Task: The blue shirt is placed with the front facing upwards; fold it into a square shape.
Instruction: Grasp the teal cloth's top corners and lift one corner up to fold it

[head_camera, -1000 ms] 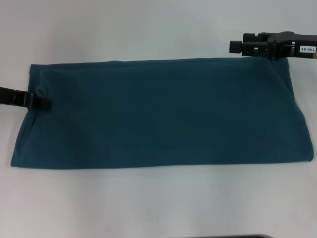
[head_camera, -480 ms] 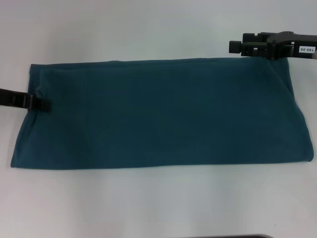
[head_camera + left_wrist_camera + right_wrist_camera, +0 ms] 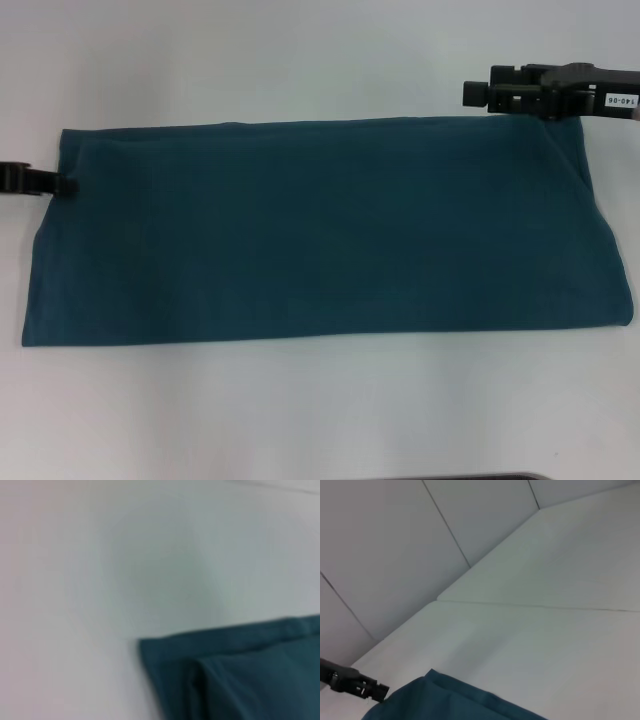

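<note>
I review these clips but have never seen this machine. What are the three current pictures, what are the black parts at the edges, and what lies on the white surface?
A two-armed robot is folding laundry. One picture comes from its head, looking down; the others come from cameras on each wrist. The blue shirt lies flat on the white table, already folded into a long band, plain side up. The black pieces are the arms' tools. The left tool sits at the shirt's left edge; the right tool sits just beyond the far right corner. Neither visibly holds cloth. The right wrist view also catches the left tool far off.

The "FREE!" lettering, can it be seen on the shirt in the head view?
No, the blue shirt shows only plain teal fabric, folded into a long band.
</note>
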Controlling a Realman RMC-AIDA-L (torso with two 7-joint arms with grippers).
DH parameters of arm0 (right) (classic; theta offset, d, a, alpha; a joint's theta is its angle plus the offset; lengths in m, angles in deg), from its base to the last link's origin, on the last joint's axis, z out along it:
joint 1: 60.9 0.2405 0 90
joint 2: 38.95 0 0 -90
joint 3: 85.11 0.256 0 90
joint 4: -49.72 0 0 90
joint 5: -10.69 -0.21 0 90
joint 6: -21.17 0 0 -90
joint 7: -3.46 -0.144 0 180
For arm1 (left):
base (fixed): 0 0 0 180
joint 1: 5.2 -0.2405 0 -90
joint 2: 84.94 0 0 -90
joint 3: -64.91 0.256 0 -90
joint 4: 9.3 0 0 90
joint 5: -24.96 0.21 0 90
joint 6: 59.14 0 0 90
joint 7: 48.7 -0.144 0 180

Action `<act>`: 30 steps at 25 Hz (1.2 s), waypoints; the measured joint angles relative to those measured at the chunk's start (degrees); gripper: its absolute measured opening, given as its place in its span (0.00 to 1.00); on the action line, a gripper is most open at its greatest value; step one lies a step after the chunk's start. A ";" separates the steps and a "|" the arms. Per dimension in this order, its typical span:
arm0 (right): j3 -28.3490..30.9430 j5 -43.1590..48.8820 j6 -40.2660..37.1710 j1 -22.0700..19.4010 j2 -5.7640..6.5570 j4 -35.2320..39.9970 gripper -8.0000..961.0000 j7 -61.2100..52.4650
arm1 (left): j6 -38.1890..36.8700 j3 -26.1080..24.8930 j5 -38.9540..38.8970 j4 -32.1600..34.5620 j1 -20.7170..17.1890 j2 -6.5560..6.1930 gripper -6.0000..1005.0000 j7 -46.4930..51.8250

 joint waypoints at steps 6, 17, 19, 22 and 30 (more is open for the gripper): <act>0.00 -0.42 0.08 -0.23 -0.01 0.04 0.81 0.26 | -0.90 -1.97 -0.22 -2.67 -0.70 -0.23 0.57 -0.02; -0.24 -0.60 0.29 -0.05 -0.32 0.56 0.81 1.68 | -7.07 -1.39 -1.69 -3.85 -0.86 1.80 0.74 -2.35; -0.30 -0.60 0.38 -0.05 -0.46 0.57 0.81 1.92 | -7.84 -1.38 -1.69 -3.98 -0.85 2.14 0.74 -2.74; -0.35 -0.60 0.65 -0.08 -0.64 0.60 0.81 2.36 | -8.45 -1.38 -1.75 -4.16 -0.91 2.25 0.73 -2.95; -0.27 -0.60 1.89 -0.39 -0.72 0.69 0.81 2.55 | -5.82 -1.38 -1.70 -1.39 -0.75 2.59 0.74 -4.50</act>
